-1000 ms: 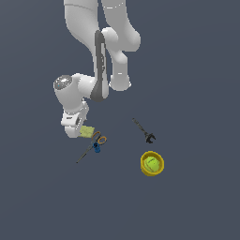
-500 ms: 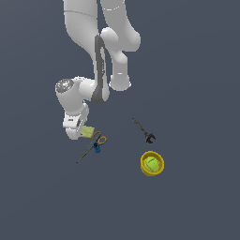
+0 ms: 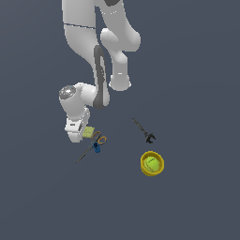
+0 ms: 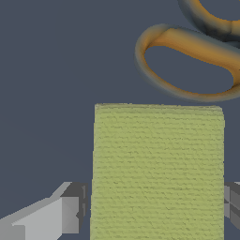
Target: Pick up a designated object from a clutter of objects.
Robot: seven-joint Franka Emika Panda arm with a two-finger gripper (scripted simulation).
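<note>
The yellow-green pad (image 3: 88, 132) lies flat on the grey floor beside the orange handles of the scissors (image 3: 96, 143). My gripper (image 3: 79, 134) is low over the pad, at its side toward the exterior view's left. In the wrist view the pad (image 4: 157, 168) sits between my two fingers (image 4: 70, 214), which stand close to its two sides, the jaws open around it. The gripper's mid-point (image 4: 154, 211) lies over the pad. An orange scissor handle (image 4: 197, 43) lies just past the pad's far edge.
A dark wrench (image 3: 143, 130) lies to the exterior view's right of the scissors. A yellow bowl (image 3: 142, 164) holding a green ball (image 3: 151, 163) stands below the wrench. The scissors' blades point toward the lower left of the exterior view.
The hand has come down a little toward the pad. The pad, scissors, wrench and bowl have not moved.
</note>
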